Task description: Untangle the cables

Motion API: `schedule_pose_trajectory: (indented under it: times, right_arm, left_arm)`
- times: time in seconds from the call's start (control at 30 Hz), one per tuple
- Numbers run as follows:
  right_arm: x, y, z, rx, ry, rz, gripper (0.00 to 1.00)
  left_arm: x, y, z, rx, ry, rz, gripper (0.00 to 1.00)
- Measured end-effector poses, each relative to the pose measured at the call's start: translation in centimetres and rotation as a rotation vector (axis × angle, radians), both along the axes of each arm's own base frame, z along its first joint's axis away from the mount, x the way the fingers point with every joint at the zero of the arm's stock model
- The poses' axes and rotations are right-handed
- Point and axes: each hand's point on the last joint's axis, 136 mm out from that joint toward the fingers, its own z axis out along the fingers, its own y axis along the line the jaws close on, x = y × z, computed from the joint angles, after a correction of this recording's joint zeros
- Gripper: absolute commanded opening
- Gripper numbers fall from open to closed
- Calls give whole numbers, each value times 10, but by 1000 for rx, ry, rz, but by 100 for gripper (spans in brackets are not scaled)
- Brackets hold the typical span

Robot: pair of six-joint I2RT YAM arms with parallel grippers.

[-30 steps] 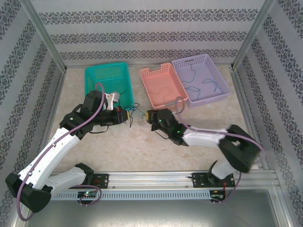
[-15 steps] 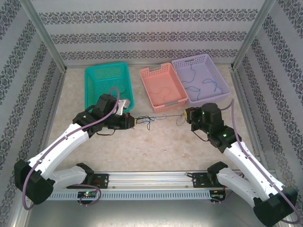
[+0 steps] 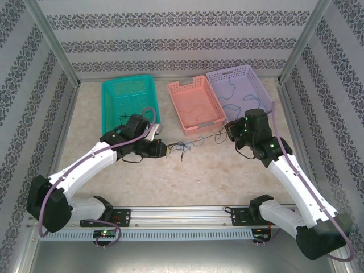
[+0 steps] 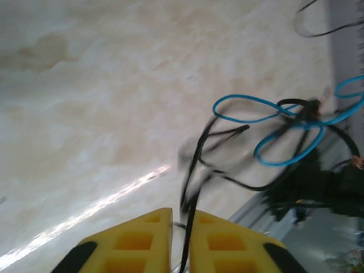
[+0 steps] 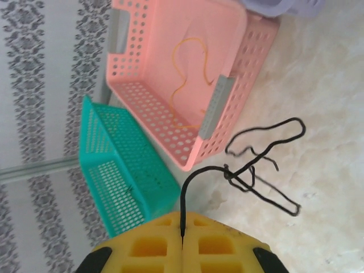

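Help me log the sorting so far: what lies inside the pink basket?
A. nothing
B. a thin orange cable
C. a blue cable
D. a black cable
B: in the right wrist view, a thin orange cable squiggles across the floor of the pink basket.

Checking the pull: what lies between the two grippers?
In the top view, the cables span the gap from the left gripper to the right gripper, a black and blue tangle nearer the left, over the table.
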Motion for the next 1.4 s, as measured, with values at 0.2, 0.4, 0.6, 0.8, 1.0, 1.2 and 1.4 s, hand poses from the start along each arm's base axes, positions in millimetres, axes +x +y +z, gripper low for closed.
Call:
schedule_pose_trajectory:
  times: [0.2, 0.4, 0.6, 0.8, 1.0, 1.2, 1.4]
  right_arm:
    - [-6, 5, -17, -83, 19, 14, 0]
    - [-19, -1, -50, -154, 103, 28, 0]
    - [-22, -8, -42, -229, 94, 43, 0]
    - [-8, 8, 53, -290, -143, 125, 0]
    - [-11, 35, 139, -366, -426, 275, 0]
    - [-10, 49, 193, -410, -601, 359, 0]
    - [-6, 62, 214, -399, -676, 405, 0]
  left_arm:
    - [-10, 29, -43, 215, 110, 55, 22]
    - [-12, 34, -46, 246, 126, 91, 37]
    - [-19, -6, -33, 146, 110, 27, 51]
    - [-18, -55, -29, 51, 76, -51, 55]
    - [-1, -61, -25, 28, 48, 29, 62]
    - [15, -63, -6, -2, 0, 98, 62]
    - [19, -58, 11, -49, -55, 148, 65]
